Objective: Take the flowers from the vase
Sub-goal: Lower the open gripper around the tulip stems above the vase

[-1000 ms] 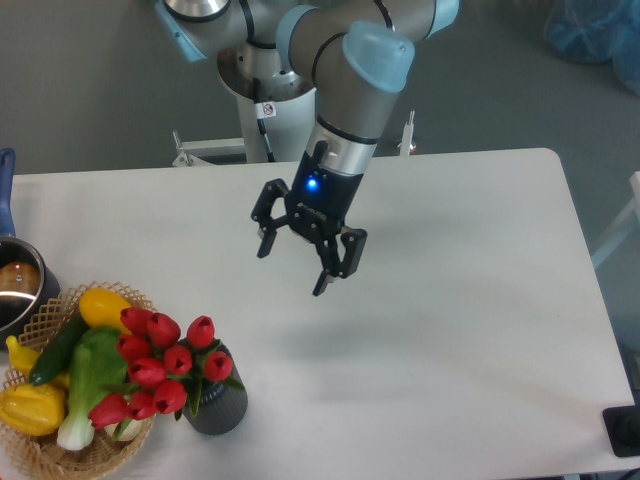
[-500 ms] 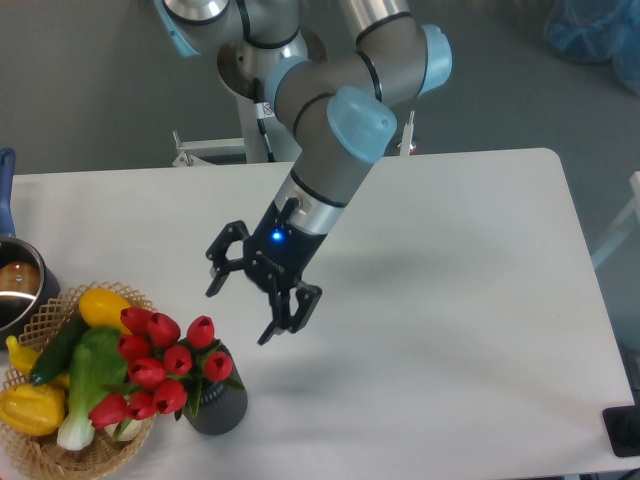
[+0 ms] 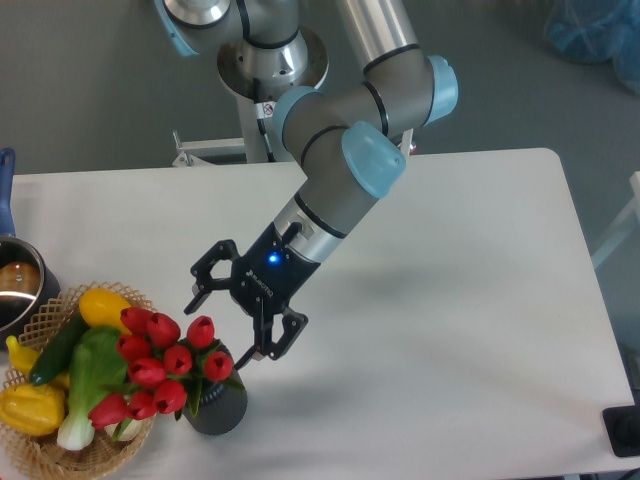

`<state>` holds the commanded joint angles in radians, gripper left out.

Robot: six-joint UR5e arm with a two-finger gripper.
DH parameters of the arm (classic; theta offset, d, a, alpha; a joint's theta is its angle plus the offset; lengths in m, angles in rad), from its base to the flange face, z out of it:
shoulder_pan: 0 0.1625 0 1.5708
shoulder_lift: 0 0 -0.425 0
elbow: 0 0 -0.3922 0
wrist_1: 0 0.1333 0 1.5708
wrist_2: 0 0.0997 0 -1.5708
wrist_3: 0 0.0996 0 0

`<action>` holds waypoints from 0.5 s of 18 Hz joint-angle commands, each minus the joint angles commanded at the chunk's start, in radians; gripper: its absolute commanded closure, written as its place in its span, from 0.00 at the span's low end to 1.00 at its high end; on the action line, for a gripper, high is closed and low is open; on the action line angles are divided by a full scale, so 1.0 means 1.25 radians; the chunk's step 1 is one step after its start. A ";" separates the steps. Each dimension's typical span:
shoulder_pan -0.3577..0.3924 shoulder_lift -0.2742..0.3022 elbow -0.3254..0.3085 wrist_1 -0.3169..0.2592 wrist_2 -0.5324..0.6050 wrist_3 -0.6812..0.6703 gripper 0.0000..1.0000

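At the near left edge of the white table (image 3: 450, 300), the small dark grey ribbed vase (image 3: 218, 403) stands upright just beside the woven wicker basket of yellow and green vegetables (image 3: 60, 395). The bunch of red tulip buds with green stems (image 3: 160, 365) sits in the vase, its heads leaning left over the basket rim.

Just beyond and above the blooms hangs the black two-finger gripper (image 3: 228, 322), jaws spread wide and nothing between them, one fingertip close to the nearest bud but apart from it.

To do this approach well, I judge the spread fingers should straddle the stems low, under the heads, not the buds. They should then close gently and lift straight up so the vase does not tip.

Farther back left sits a steel pot with a blue handle (image 3: 14, 280).
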<state>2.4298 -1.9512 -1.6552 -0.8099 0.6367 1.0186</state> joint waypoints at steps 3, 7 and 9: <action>0.001 -0.007 0.004 0.000 -0.034 0.001 0.00; 0.000 -0.017 0.006 0.001 -0.053 0.004 0.00; -0.009 -0.023 0.006 0.001 -0.066 0.004 0.00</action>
<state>2.4191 -1.9803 -1.6475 -0.8084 0.5539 1.0232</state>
